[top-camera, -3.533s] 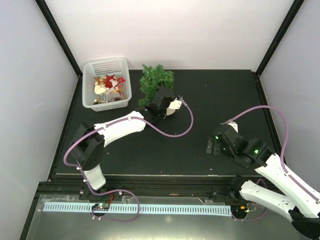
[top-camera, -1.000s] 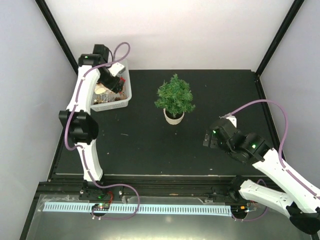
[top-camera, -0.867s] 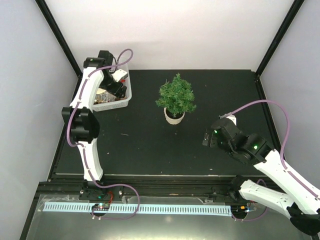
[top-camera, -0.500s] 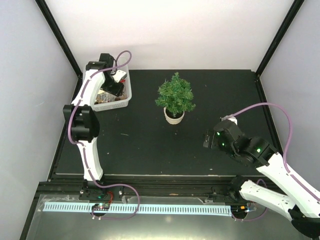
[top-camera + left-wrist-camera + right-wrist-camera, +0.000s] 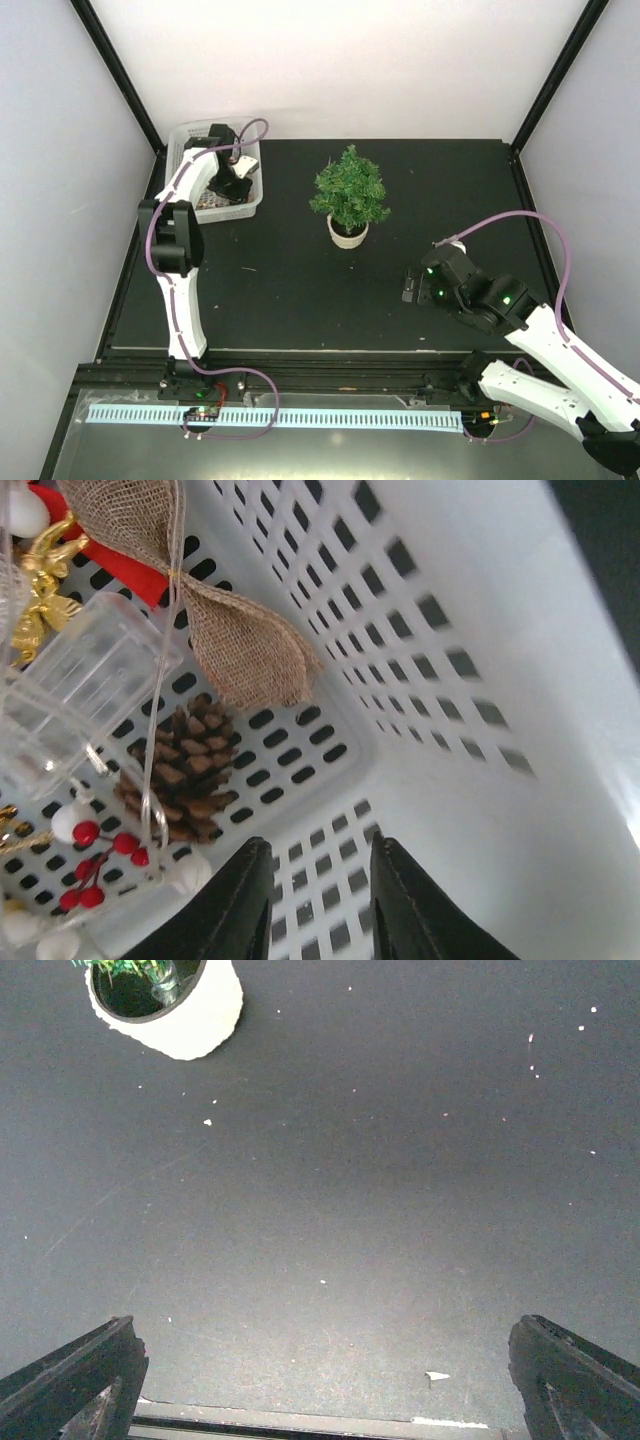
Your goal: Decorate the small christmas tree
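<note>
Two arms: the left arm [image 5: 175,240] rises steeply from its base and bends over into the white mesh basket [image 5: 183,137] at the far left corner of the table [image 5: 450,190]. The right arm [image 5: 545,335] lies low, its forearm angled toward the table's middle.
Hidden from above: the left gripper [image 5: 231,183] is down inside the basket. The arm and its purple cable [image 5: 252,125] cover most of the ornaments, and the fingers cannot be made out there.
Cut off at the left wrist: only the ends of the two dark fingers [image 5: 250,900] show at the bottom edge. The burlap bow [image 5: 240,645] and clear plastic box [image 5: 80,695] run off the frame.
State of the left gripper: fingers a narrow gap apart in a basket corner, with mesh wall showing between them and nothing seen in the gap.
Nearest ornaments: a pine cone [image 5: 185,770] and a red berry sprig [image 5: 100,858], just left of the fingers.
State of the right gripper [image 5: 322,1335]: fingers spread wide, bare table between them, holding nothing.
Where the small christmas tree [image 5: 349,190] stands: upright in its whitish pot [image 5: 347,233] near the table's middle, well apart from the basket. The right wrist view catches only the pot and a scrap of green, cropped at the top.
</note>
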Tool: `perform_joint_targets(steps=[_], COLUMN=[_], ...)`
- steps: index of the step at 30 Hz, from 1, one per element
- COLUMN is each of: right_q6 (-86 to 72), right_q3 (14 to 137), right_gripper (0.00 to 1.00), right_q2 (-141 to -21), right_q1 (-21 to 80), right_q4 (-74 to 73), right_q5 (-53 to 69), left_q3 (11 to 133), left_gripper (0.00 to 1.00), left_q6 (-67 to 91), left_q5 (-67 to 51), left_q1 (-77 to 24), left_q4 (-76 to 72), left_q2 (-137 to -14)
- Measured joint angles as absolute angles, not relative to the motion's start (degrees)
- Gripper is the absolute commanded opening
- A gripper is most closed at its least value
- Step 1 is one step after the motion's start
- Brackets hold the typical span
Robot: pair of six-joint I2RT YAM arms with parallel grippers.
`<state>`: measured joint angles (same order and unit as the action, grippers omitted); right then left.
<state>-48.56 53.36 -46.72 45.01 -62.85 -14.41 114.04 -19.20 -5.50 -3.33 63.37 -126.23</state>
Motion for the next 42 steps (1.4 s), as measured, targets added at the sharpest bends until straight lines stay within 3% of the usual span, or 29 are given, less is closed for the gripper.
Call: perform_joint_targets(steps=[7, 18, 24, 31, 36, 42], right_q6=[-48.07, -44.99, -44.21, -43.77, -43.77, -43.83], right_q3=[52.51, 52.4, 52.4, 52.47, 52.64, 52.64], right_gripper=[1.0, 1.0, 1.0, 1.0, 1.0, 1.0], right_q2=[-47.66, -50.76, -51.77, -53.1, -52.53, -50.74], right_q1=[45.01, 45.01, 45.01, 45.01, 45.01, 45.01], right_q4=[-61.82, -60.36, -59.31, -59.22, -60.01, -60.88], right_q5=[-13.87, -13.93, -13.76, -13.69, -13.98, -14.31], left_q3=[98.72, 72.34, 69.89, 69.06, 68.99, 68.73], left_gripper=[0.19, 0.18, 0.23, 0.22, 0.26, 0.21], left_q6=[-19.44, -20.62, -22.74, -23.81, -24.4, -24.73], left_q5=[-9.85, -19.14, -27.75, -37.71, -41.82, -43.68], left_q1=[-3.49, -8.45, -13.23, -22.22, -24.51, -28.69], left_q4=[60.29, 60.38, 62.63, 64.97, 65.78, 66.0], left_q2=[-120.92, -102.17, -97.08, -99.18, -100.25, -100.12])
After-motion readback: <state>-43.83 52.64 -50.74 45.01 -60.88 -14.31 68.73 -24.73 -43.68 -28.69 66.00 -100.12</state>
